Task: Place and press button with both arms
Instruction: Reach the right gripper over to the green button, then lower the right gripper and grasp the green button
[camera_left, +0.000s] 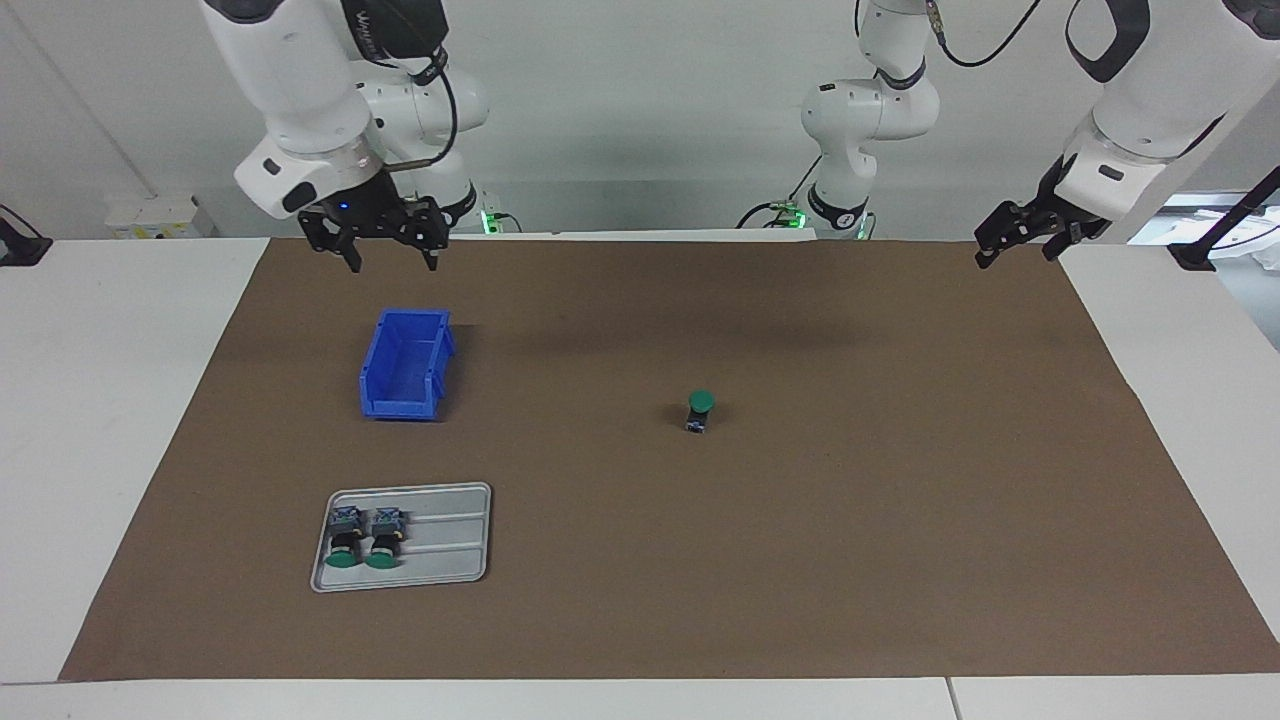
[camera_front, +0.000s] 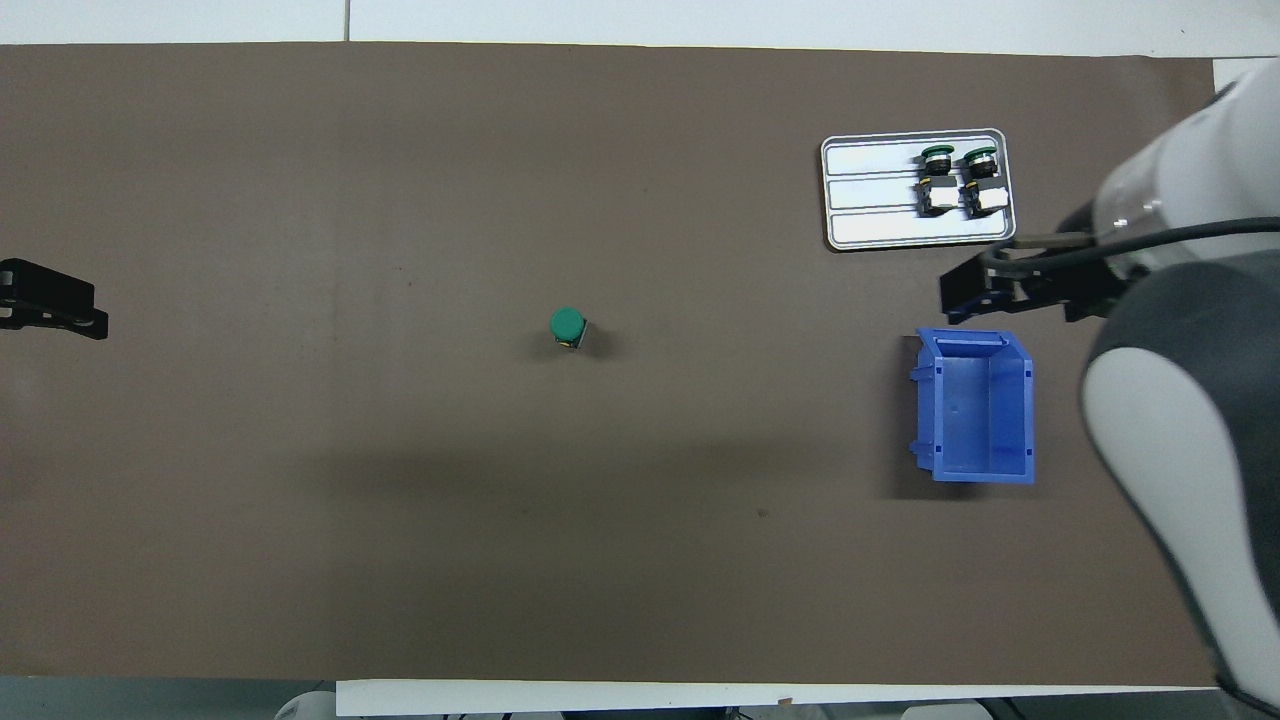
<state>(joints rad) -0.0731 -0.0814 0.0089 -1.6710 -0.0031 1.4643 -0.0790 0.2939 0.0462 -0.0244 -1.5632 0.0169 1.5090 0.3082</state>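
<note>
A green-capped button (camera_left: 700, 410) stands upright, cap up, alone near the middle of the brown mat; it also shows in the overhead view (camera_front: 568, 327). Two like buttons (camera_left: 364, 538) lie side by side in a grey tray (camera_left: 450, 540), also seen from overhead (camera_front: 958, 180). My right gripper (camera_left: 392, 264) is open and empty, raised over the mat, well in from the edge by the robots, above the blue bin's end; it shows overhead (camera_front: 948, 303). My left gripper (camera_left: 1015, 256) is open and empty, raised over the middle of the mat's side at the left arm's end, seen overhead too (camera_front: 98, 310).
An empty blue bin (camera_left: 405, 365) sits at the right arm's end, nearer to the robots than the tray; it shows overhead (camera_front: 975, 405). The brown mat (camera_left: 900, 520) covers most of the white table.
</note>
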